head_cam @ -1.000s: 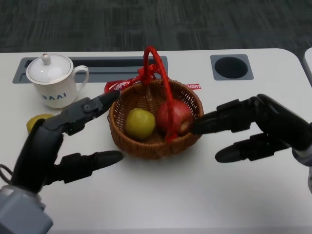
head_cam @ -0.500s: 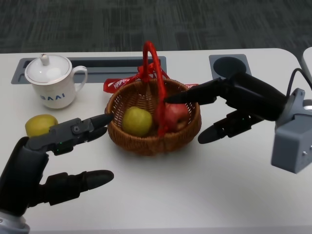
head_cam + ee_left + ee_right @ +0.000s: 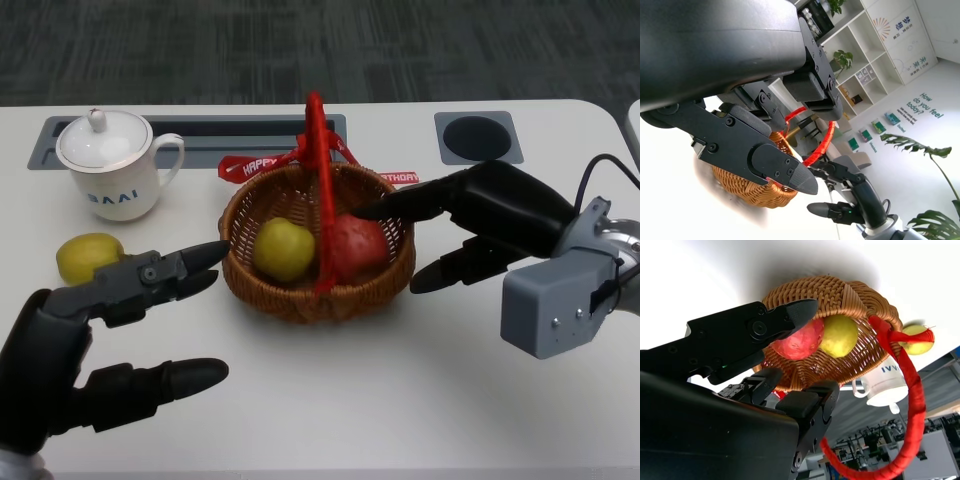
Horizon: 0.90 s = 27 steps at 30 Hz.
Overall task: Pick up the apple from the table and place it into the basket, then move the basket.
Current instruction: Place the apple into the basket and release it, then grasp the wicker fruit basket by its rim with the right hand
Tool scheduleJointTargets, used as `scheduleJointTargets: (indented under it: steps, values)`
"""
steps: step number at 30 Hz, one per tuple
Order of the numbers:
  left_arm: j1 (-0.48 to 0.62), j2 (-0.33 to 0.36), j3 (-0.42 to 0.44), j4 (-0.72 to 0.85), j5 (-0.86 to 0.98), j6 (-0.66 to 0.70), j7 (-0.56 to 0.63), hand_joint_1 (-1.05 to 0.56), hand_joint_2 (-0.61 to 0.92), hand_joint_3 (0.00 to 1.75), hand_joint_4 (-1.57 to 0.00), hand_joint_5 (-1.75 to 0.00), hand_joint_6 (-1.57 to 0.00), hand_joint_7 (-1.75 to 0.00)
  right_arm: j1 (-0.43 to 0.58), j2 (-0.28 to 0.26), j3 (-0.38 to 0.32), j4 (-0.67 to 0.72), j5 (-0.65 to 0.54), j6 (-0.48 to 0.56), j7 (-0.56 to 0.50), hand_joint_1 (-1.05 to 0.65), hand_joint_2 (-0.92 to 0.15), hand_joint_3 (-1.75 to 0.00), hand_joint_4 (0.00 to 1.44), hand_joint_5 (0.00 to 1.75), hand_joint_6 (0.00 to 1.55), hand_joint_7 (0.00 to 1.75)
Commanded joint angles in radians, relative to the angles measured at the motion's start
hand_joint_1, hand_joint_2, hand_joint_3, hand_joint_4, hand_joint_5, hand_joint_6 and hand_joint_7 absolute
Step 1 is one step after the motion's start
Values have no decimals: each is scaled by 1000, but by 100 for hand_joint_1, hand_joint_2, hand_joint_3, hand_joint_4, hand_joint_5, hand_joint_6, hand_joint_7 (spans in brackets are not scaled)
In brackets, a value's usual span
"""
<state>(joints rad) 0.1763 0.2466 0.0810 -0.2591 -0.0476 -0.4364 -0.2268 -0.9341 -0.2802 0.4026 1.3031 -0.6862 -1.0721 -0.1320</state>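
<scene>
The wicker basket [image 3: 300, 302] with a tall red handle [image 3: 320, 170] stands mid-table. Inside lie a red apple [image 3: 357, 243] and a yellow-green apple [image 3: 284, 248]. My right hand [image 3: 480, 222] is at the basket's right side: one finger reaches over the rim toward the red apple, the thumb stays outside below the rim, and it holds nothing. In the right wrist view that fingertip [image 3: 802, 310] lies just over the red apple [image 3: 797, 340]. My left hand [image 3: 105, 335] hovers left of the basket, fingers spread, clear of the basket's wall [image 3: 742, 185].
A second yellow-green fruit [image 3: 87, 256] lies on the table left of the basket. A white lidded mug [image 3: 112, 168] stands at the back left. A red ribbon [image 3: 250, 165] trails behind the basket. A grey slot [image 3: 200, 128] and a round hole [image 3: 478, 138] are set in the tabletop.
My left hand has drawn back from the basket's left rim toward me. My right hand moved lower, with a finger over the rim. The camera shifted slightly.
</scene>
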Motion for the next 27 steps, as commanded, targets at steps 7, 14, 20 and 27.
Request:
scheduleJointTargets:
  steps: [7,14,20,27]
  values:
    - [-12,16,8,13,-12,-2,-25,-47,78,0,-84,-1,-76,-1,-52,-21,72,-1,-57,23,-49,-67,-82,-1,75,2,74,1]
    - [-17,-5,-1,4,1,9,-11,-49,78,0,-84,0,-76,0,-81,0,180,10,-151,44,-104,-68,-83,-1,79,2,74,0]
    - [-13,-24,-6,2,-2,3,-10,-47,79,0,-84,0,-76,0,-93,34,274,25,-222,106,-157,-70,-84,0,80,1,74,1]
    - [-9,-49,-16,-10,16,8,2,-46,79,0,-85,0,-76,0,-97,65,354,47,-270,172,-179,-66,-82,-1,83,1,77,1]
